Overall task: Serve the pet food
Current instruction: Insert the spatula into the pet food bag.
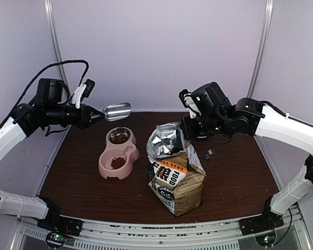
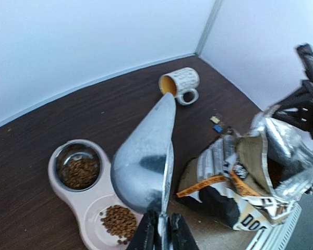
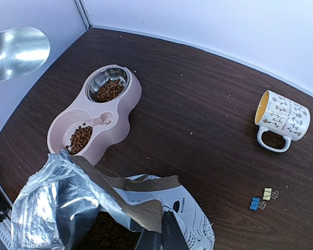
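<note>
From above, the left gripper [image 1: 99,115] was clamped on the handle of the silver scoop [image 1: 117,110], raised just beyond the pink double bowl [image 1: 129,152]. The right gripper [image 1: 185,127] pinched the rim of the dog-food bag [image 1: 177,182], apparently to hold its mouth open. The left wrist view showed kibble [image 2: 79,172] lying in both bowl wells. The right wrist view showed more kibble inside the bag's gaping foil mouth.

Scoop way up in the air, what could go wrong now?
1. The left claw pinches the scoop only by its thin handle; it might twist or slip.
2. The right claw holds the open bag by its rim; letting go could slump it and spill pet food beside the pink bowl.
</note>
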You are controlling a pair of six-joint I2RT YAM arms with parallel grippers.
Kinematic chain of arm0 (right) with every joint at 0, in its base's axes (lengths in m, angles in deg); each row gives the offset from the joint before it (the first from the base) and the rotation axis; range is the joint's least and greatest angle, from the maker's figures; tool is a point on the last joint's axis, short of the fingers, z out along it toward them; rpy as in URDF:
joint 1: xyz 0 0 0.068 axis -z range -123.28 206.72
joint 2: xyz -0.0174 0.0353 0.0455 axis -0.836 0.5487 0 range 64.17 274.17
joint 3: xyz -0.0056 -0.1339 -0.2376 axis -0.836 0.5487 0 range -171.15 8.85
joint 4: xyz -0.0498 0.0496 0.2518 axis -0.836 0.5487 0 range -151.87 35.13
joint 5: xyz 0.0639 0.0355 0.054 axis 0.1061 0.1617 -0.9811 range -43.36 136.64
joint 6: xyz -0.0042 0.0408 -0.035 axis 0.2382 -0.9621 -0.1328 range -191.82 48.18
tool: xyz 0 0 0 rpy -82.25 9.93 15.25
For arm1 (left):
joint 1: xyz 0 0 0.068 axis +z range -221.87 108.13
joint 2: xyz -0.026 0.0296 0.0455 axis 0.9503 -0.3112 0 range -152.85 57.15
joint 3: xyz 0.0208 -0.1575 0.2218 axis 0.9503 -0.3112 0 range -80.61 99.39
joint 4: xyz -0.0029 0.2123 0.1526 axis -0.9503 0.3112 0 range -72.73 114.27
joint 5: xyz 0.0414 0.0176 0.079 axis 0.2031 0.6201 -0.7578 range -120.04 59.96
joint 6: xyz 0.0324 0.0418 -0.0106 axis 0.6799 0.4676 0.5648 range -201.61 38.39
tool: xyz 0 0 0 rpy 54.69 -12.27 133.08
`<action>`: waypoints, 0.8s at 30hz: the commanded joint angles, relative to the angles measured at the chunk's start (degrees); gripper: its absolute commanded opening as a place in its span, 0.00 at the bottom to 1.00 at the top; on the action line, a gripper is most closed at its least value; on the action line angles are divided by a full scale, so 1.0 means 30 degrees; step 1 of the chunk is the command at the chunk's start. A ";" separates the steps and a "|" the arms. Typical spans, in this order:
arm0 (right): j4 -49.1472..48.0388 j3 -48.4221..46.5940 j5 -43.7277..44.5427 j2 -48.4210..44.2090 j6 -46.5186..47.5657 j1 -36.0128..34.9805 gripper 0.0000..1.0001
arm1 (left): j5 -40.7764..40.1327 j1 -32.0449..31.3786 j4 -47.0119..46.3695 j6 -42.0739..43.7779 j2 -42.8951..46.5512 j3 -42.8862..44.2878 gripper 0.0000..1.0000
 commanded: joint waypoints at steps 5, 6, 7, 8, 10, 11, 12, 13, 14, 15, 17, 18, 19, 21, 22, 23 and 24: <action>-0.0485 -0.0358 0.0458 0.0033 -0.0050 0.0182 0.00 | 0.0548 -0.5421 0.2225 0.1365 -0.0895 0.3494 0.00; -0.0493 -0.0289 0.0471 -0.0018 -0.0050 0.0183 0.00 | 0.0561 -0.5818 0.2258 0.1387 -0.1006 0.3671 0.00; -0.0501 -0.0225 0.0491 -0.0090 -0.0076 0.0183 0.00 | 0.0555 -0.6278 0.2255 0.1441 -0.1104 0.3800 0.00; -0.0513 -0.0158 0.0494 -0.0157 -0.0079 0.0161 0.00 | 0.0481 -0.6724 0.2276 0.1488 -0.1267 0.3944 0.00; -0.0558 -0.0032 0.0506 -0.0261 -0.0107 0.0159 0.00 | -0.0577 -0.7659 0.2972 0.1875 -0.1922 0.4559 0.00; -0.0586 0.0012 0.0489 -0.0333 -0.0123 0.0173 0.00 | -0.1411 -0.8098 0.3430 0.2121 -0.2464 0.5020 0.00; -0.0600 0.0051 0.0460 -0.0371 -0.0136 0.0153 0.00 | -0.2364 -0.8522 0.4337 0.2353 -0.3015 0.5558 0.00; -0.0642 0.0070 0.0442 -0.0409 -0.0138 0.0146 0.00 | -0.3483 -0.8890 0.5060 0.2496 -0.3692 0.6031 0.00; -0.0655 0.0102 0.0370 -0.0443 -0.0138 0.0138 0.00 | -0.4414 -0.9240 0.5725 0.2620 -0.4369 0.6548 0.00; -0.0704 0.0139 0.0352 -0.0473 -0.0146 0.0112 0.00 | -0.5226 -0.9592 0.6233 0.2741 -0.4985 0.7016 0.00; -0.0797 0.0204 0.0265 -0.0518 -0.0166 0.0048 0.00 | -0.6218 -1.0136 0.6767 0.2787 -0.6321 0.7715 0.00; -0.0832 0.0232 0.0246 -0.0533 -0.0167 0.0016 0.00 | -0.6415 -1.0326 0.6832 0.2711 -0.6950 0.7942 0.00; -0.0847 0.0236 0.0258 -0.0535 -0.0197 -0.0003 0.00 | -0.6641 -1.0460 0.6899 0.2595 -0.7637 0.8215 0.00; -0.0884 0.0260 0.0269 -0.0550 -0.0208 -0.0041 0.00 | -0.7503 -1.0620 0.7046 0.2232 -0.8932 0.8680 0.00; -0.0898 0.0283 0.0294 -0.0563 -0.0224 -0.0046 0.00 | -0.8139 -1.0639 0.7237 0.2048 -0.9544 0.8945 0.00; -0.0899 0.0294 0.0297 -0.0590 -0.0222 -0.0065 0.00 | -0.8959 -1.0690 0.7418 0.1919 -1.0107 0.9143 0.00; -0.0936 0.0342 0.0294 -0.0634 -0.0233 -0.0053 0.00 | -0.9654 -1.0735 0.7576 0.1866 -1.0643 0.9285 0.00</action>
